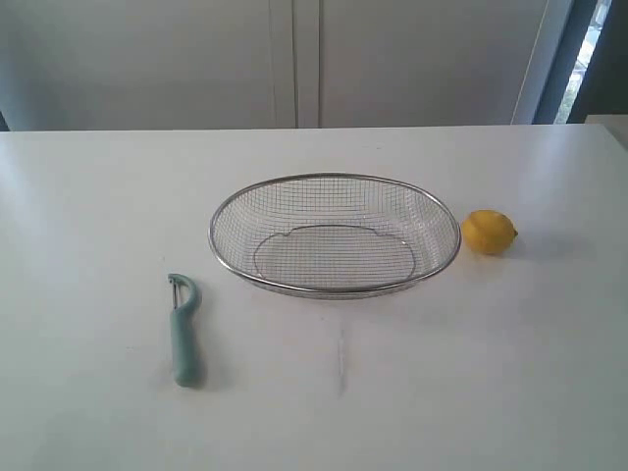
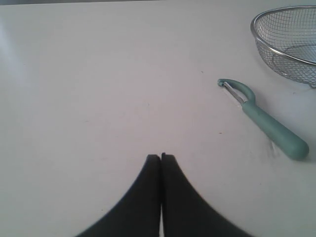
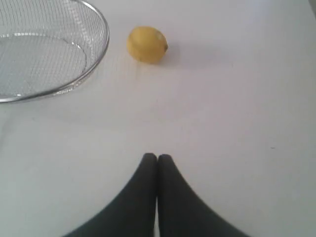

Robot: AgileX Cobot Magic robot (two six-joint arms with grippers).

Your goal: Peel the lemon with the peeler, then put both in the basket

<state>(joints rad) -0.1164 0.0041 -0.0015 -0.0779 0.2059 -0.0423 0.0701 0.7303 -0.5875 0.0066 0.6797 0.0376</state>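
A wire-mesh basket [image 1: 228, 211] stands mid-table with nothing in it; its rim also shows in both wrist views [image 2: 256, 38] [image 3: 101, 39]. Just right of it lies the yellow lemon [image 1: 489, 233] [image 3: 146, 44]. The teal-handled peeler [image 1: 183, 334] [image 2: 266, 122] lies flat to the basket's front left, blade end toward the back. My left gripper [image 2: 161, 157] is shut and holds nothing, well short of the peeler. Over bare table, my right gripper [image 3: 157, 157] is shut too and holds nothing, some way from the lemon. Neither arm shows in the exterior view.
The white table [image 1: 98, 196] runs back to a pale wall with cabinet doors [image 1: 304, 59]. A dark window frame [image 1: 589, 59] stands at the back right.
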